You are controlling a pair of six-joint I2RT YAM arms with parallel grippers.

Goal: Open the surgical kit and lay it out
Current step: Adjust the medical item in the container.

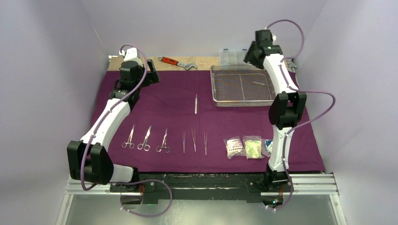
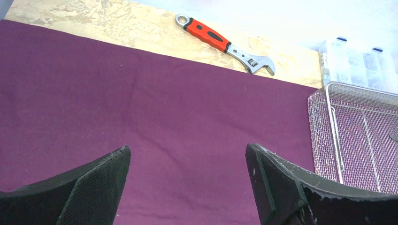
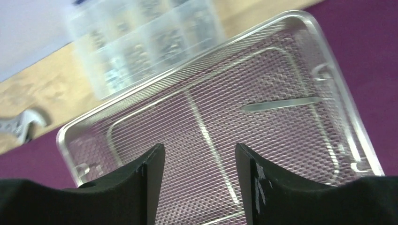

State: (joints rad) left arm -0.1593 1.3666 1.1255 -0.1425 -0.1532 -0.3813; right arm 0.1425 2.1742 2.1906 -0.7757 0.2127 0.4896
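Pale lavender walls close in a table where a large dark-purple cloth (image 1: 164,101) is spread flat as the kit's working field. A strip of tan board (image 1: 206,62) shows beyond its far edge.

At the cloth's far right sits the rectangular silver wire-mesh tray (image 1: 244,104). One slim steel scalpel (image 3: 281,104) lies in its right compartment. Its long axis runs roughly left to right, and the tapered end points toward the tray's middle divider.

The right gripper (image 3: 199,187) hangs over the tray with its jaws parted and nothing between them. It appears placed there to collect that last instrument.

The left gripper (image 2: 187,187) hovers above bare cloth at the far left, spread wide and empty, probably parked out of the way.

Everything else is laid out in a near row, seemingly sorted by kind.
- **Left:** three scissor-like forceps (image 1: 145,138) lie with their long axes running near to far and their ring handles toward the near edge.
- **Middle:** three tweezers (image 1: 193,140) lie parallel, also near to far.
- **Right:** three small clear packets (image 1: 253,146) sit together, the rightmost partly hidden behind the right arm.
- **Centre of the cloth:** a lone scalpel lies apart from the row, its long axis near to far. It looks set down short of its place.

A red-handled wrench (image 1: 177,62) and a clear plastic compartment box (image 1: 232,56) rest on the board, off the cloth.
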